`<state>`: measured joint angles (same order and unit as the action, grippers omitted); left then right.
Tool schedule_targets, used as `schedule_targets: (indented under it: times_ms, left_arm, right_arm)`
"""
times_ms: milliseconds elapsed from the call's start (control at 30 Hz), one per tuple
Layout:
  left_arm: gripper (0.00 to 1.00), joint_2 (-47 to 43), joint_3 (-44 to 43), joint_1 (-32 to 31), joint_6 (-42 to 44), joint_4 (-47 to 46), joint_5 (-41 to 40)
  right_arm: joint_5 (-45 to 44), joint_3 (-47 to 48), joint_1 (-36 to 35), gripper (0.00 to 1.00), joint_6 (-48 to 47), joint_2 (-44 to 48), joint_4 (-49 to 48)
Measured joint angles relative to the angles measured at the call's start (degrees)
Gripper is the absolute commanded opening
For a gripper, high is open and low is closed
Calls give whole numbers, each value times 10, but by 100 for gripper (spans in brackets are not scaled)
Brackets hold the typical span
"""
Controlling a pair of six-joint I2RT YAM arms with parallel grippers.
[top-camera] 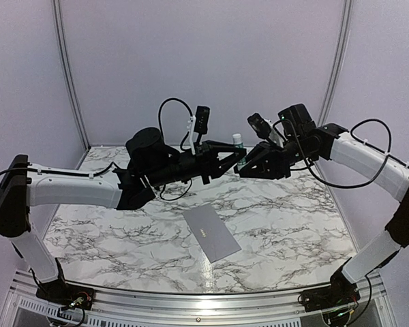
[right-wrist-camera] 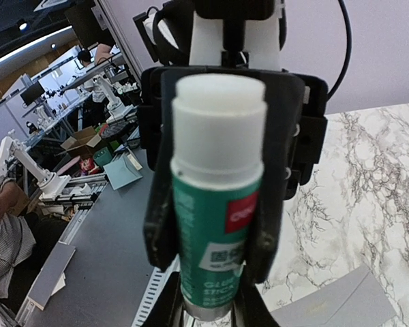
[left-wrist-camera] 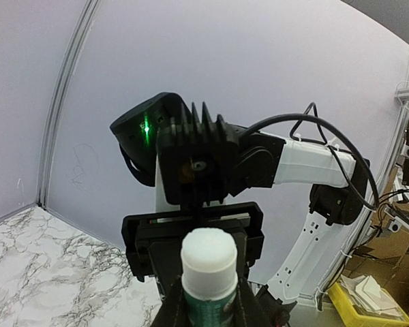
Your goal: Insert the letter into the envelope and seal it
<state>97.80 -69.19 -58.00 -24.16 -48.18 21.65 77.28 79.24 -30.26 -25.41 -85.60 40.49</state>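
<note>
Envelope [top-camera: 211, 233] – flat on the marble surface [top-camera: 293, 211], in the near middle and a little right of centre. Grey side up, a small mark near its middle. Its long axis runs on a diagonal, from a far-left corner to a near-right corner. Which edge carries the flap cannot be told. In the right wrist view one grey corner shows low on the right, beneath the arms.

Both arms are raised well above the surface and meet over its far middle, tip to tip. Between them stands a glue stick [right-wrist-camera: 218, 204], green body with a white cap, upright with the cap on top.

Left gripper [left-wrist-camera: 208, 313]: fingers drawn in on the green body of the glue stick from both sides. Its own camera shows the cap rising just above them.

Right gripper [right-wrist-camera: 208, 313]: fingers pressed against the foot of the tube, below where the left pair flanks it. The tube looks pinched from both sides at once – the two grippers face each other across it.

Envelope lies well apart from both grippers, with nothing touching it.
</note>
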Motion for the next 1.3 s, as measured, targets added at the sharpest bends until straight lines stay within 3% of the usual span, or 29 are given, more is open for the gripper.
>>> schedule_targets:
  times_ms: [100,300,367,467,600,700,833,1067,1300]
  left_arm:
    - [0,0,1,0,-1,-4,2]
    - [0,0,7,1,0,-10,-22]
    - [0,2,14,-2,1,-10,-75]
    - [0,27,9,-17,-3,-11,-220]
    - [0,89,-49,-37,-22,-11,-390]
    - [0,106,-73,-40,-33,-11,-434]
    - [0,91,-58,-38,-21,-7,-438]
    - [0,9,13,-2,11,0,-261]
    - [0,-22,18,17,14,-6,-94]
  right_arm:
    - [-1,-3,0,0,15,0,-10]
    - [-22,-4,1,0,50,0,-33]
    - [-75,-2,0,0,70,2,-47]
    - [-250,3,-7,0,109,11,-75]
    - [-451,18,-28,16,148,12,-83]
    - [-498,26,-34,38,165,11,-90]
    - [-471,24,-18,52,170,21,-95]
    - [-261,15,69,49,84,53,-57]
    - [-101,17,59,51,1,14,21]
